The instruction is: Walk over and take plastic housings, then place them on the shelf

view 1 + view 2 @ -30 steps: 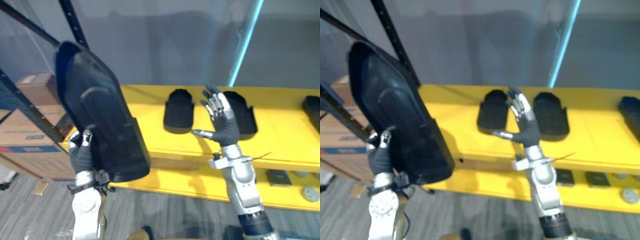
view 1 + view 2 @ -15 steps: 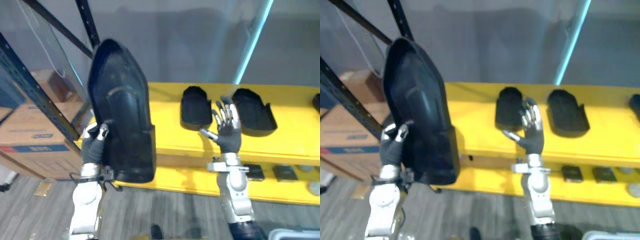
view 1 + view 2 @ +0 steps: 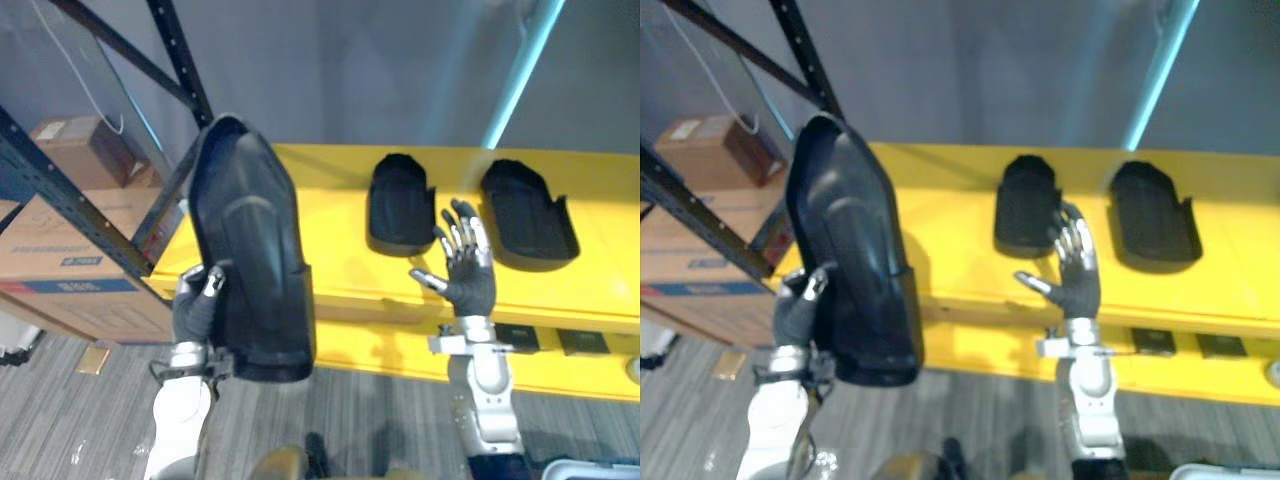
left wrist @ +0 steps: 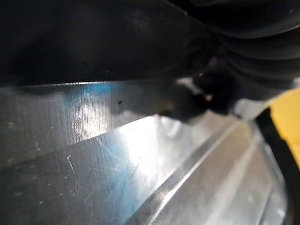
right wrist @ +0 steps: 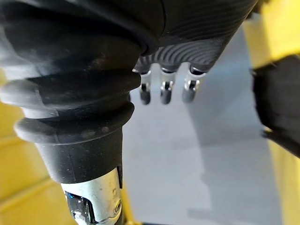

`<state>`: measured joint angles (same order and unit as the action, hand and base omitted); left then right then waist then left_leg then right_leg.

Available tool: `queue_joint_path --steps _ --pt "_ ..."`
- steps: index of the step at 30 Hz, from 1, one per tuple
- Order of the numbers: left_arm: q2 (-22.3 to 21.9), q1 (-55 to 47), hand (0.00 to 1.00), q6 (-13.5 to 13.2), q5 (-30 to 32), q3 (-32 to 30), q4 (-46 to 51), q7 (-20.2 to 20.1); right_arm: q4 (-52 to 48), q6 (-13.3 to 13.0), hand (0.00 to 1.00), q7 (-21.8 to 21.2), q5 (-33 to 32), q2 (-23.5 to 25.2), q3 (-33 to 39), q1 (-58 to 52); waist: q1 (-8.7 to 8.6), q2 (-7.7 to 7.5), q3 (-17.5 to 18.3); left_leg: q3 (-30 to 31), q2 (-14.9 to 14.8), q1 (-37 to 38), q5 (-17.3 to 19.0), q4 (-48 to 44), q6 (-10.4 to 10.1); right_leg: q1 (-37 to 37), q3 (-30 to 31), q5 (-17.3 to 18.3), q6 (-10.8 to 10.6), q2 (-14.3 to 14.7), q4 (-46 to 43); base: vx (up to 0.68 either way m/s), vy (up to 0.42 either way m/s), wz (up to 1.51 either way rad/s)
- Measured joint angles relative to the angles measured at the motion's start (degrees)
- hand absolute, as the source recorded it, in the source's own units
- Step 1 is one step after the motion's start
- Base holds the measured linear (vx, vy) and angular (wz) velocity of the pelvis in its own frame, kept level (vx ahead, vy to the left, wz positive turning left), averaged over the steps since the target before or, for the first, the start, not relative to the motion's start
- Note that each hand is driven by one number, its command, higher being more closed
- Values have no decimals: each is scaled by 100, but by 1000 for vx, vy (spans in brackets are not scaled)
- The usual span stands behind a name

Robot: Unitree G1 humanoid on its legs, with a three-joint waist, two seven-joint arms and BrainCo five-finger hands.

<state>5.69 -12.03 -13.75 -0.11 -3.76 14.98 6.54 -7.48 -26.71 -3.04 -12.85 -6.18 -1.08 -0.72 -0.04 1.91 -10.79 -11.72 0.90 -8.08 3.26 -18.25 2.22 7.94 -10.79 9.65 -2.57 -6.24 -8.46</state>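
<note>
My left hand is shut on the left edge of a large black plastic housing. It holds the housing upright in front of the left end of the yellow shelf. Close up, the housing's glossy surface shows in the left wrist view. Two smaller black housings lie side by side on the shelf top. My right hand is raised before the shelf's front edge, open, its fingers straight and holding nothing. It stands below and between those two housings.
Dark metal rack posts rise at the left, with cardboard boxes behind and below them. Small dark parts lie on the lower yellow shelf level. A teal post stands behind the shelf. Grey plank floor lies below.
The view has shifted toward the shelf. The held housing has swung from leaning left to upright and sits lower. My right hand has come down, still open.
</note>
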Motion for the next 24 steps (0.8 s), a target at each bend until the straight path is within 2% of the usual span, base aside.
queue_joint_path --steps 2,3,4,6,7,8,9,10,11,12,13,15,17,19,21,22,24 --pt "-29 23 100 -45 4 6 -77 1 -22 -2 0 -8 2 -14 85 -3 -144 -8 -13 199 -435 -3 98 -164 -177 23 67 2 -3 -179 -56 23 36 -16" --pt "-48 32 100 -58 4 4 -78 2 -32 -3 0 11 2 -20 94 -2 -153 -6 -12 314 -540 -3 56 -130 -255 19 130 6 -11 -234 -60 44 116 -21" --pt "-67 63 100 -78 6 6 -77 2 -32 -2 0 54 4 -22 89 -3 -157 -4 -11 525 -712 4 -47 -4 -421 14 244 5 -50 -335 -63 49 200 -36" --pt "-67 76 100 -115 7 -4 -86 4 -6 0 0 69 6 -93 75 70 -134 88 23 915 -966 214 -236 426 -714 -49 538 107 -314 -493 -220 59 302 -55" --pt "-65 72 100 -116 7 -7 -98 4 9 2 0 68 3 -134 76 105 -105 146 48 952 -1002 301 -266 513 -751 -88 656 143 -405 -510 -288 70 384 -67" --pt "-66 72 100 -119 7 -12 -125 5 10 4 0 69 0 -209 77 146 -74 266 102 964 -1029 445 -305 631 -766 -117 801 188 -542 -522 -351 91 471 -56" --pt "-17 145 100 -141 7 -16 -240 4 15 3 0 113 14 -226 85 151 -96 299 131 931 -971 653 116 779 -1196 -105 883 193 -668 -615 -396 91 476 -45" --pt "47 215 100 -141 6 -32 -320 4 54 7 0 180 16 -186 79 144 -99 182 126 819 -831 717 136 759 -1138 -97 953 173 -682 -781 -413 56 449 -47" --pt "150 271 100 -123 13 -94 -384 2 106 14 0 297 13 -38 52 136 -79 -7 126 612 -698 735 194 767 -1001 -217 1003 -66 -678 -946 -387 15 374 -61" --pt "259 308 100 -96 20 -198 -391 1 117 17 0 371 7 112 -14 143 -48 -118 124 472 -685 697 235 761 -930 -343 973 -394 -627 -974 -314 5 351 -63" --pt "318 314 100 -73 31 -254 -391 3 116 17 0 409 -17 182 -48 143 -52 -159 131 412 -704 685 248 765 -905 -383 907 -582 -631 -965 -250 15 289 -53" --pt "429 316 100 36 102 -454 -376 35 113 18 0 456 -115 399 -96 138 -58 -251 177 150 -767 760 297 788 -817 -375 558 -1187 -688 -928 127 18 211 -54" --pt "440 311 100 160 119 -566 -283 188 104 27 0 498 -78 464 -208 122 -54 -357 244 -25 -767 816 300 825 -811 -317 340 -1437 -735 -938 414 3 115 -49" --pt "449 365 100 249 127 -634 -195 248 90 37 0 559 71 471 -227 59 -68 -397 268 -99 -770 804 300 837 -811 -297 148 -1523 -758 -931 578 -21 32 -25" --pt "425 410 100 357 135 -613 -177 309 90 61 0 795 212 444 -198 -2 -74 -355 276 -124 -772 798 286 898 -820 -294 -41 -1509 -752 -916 668 -66 -44 -10" --pt "334 414 100 443 139 -613 -151 326 82 61 0 981 292 424 -126 -68 -84 -327 299 -143 -772 799 258 1003 -846 -295 -128 -1457 -702 -900 734 -78 -84 -5" --pt "263 473 100 585 278 -624 -135 348 38 65 0 1310 538 423 170 -203 -97 -298 305 -171 -731 803 148 1164 -893 -300 -292 -1257 -748 -924 824 -50 -93 -2"
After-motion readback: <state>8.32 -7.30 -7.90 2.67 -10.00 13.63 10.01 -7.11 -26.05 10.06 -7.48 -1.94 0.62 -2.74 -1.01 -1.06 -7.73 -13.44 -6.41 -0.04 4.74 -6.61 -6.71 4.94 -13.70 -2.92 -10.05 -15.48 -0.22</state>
